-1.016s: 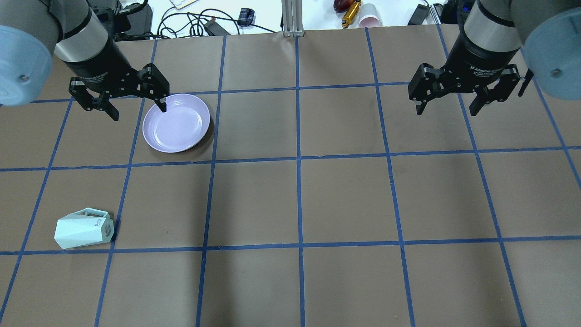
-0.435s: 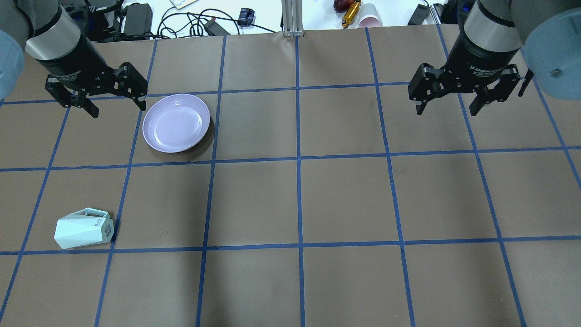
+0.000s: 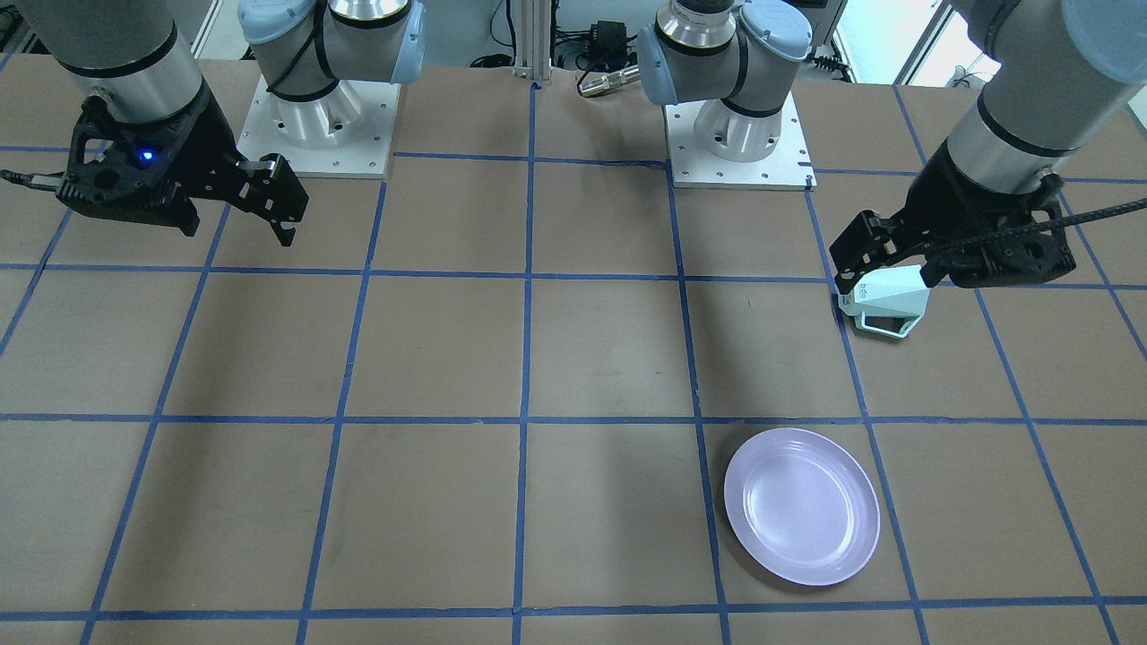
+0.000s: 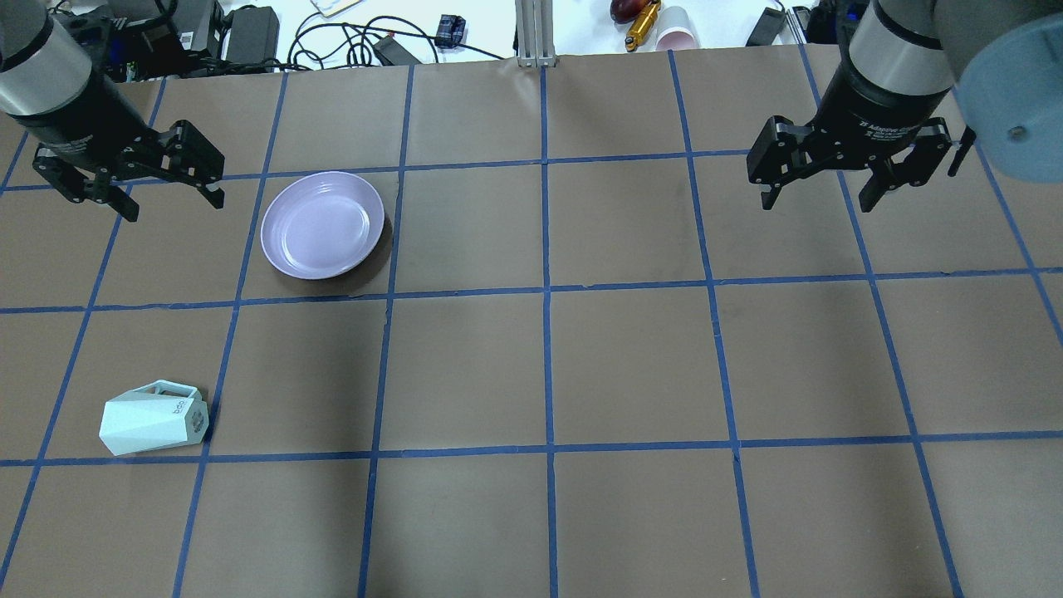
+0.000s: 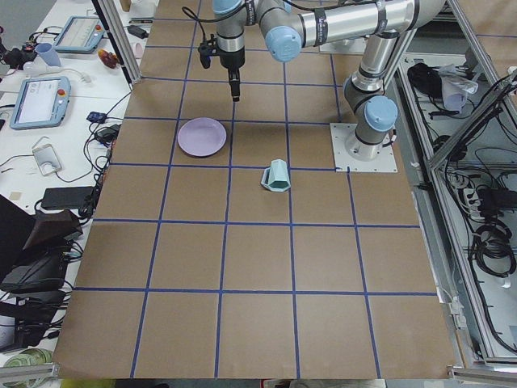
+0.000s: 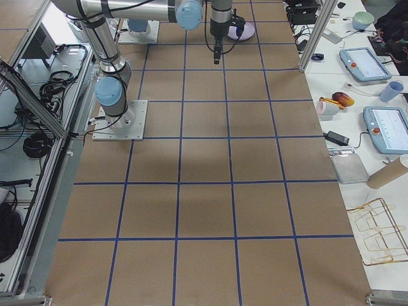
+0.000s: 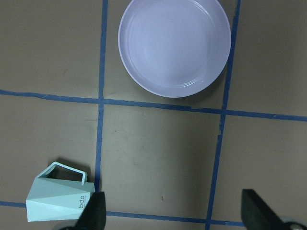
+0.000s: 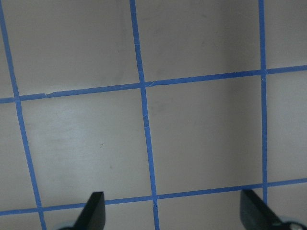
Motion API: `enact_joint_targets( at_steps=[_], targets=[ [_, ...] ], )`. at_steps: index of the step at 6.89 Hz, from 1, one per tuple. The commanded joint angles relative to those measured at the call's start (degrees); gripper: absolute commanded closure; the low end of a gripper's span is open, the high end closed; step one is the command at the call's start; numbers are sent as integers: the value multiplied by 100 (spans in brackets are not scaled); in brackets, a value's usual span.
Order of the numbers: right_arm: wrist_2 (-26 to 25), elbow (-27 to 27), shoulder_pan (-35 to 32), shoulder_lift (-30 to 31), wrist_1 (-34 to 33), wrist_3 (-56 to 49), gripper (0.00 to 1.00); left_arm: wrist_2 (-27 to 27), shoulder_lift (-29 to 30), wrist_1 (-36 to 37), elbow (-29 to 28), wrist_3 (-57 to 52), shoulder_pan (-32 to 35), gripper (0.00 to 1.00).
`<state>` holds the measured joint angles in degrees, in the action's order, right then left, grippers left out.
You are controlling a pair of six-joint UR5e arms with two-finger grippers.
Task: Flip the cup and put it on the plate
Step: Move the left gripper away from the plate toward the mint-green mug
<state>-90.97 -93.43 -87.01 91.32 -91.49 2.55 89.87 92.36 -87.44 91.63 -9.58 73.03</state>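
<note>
The mint-teal cup [image 4: 154, 418] lies on its side near the table's left front; it also shows in the front view [image 3: 887, 305] and the left wrist view [image 7: 57, 201]. The lavender plate [image 4: 323, 224] sits empty, farther back and to the right of the cup; it also shows in the front view [image 3: 801, 504] and the left wrist view [image 7: 173, 45]. My left gripper [image 4: 174, 208] is open and empty, high above the table, left of the plate and well back from the cup. My right gripper [image 4: 818, 205] is open and empty over bare table at the far right.
The table is brown paper with a blue tape grid [image 4: 546, 291]. Cables and power bricks [image 4: 349, 37], a pink paper cup [image 4: 677, 33] and a metal post [image 4: 536, 33] lie past the far edge. The two arm bases [image 3: 735, 134] stand at the robot's side.
My left gripper has moved left, off the plate's rim, and stays open. The right arm, cup and plate have not moved.
</note>
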Motion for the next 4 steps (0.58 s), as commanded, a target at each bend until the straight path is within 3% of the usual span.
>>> enact_joint_targets(
  at_steps=[1, 4],
  targets=[
    [0, 0, 0, 0, 0, 0, 0, -39, 54, -54, 47, -934, -890, 0],
    [0, 0, 0, 0, 0, 0, 0, -101, 255, -72, 152, -2814, -2131, 0]
  ],
)
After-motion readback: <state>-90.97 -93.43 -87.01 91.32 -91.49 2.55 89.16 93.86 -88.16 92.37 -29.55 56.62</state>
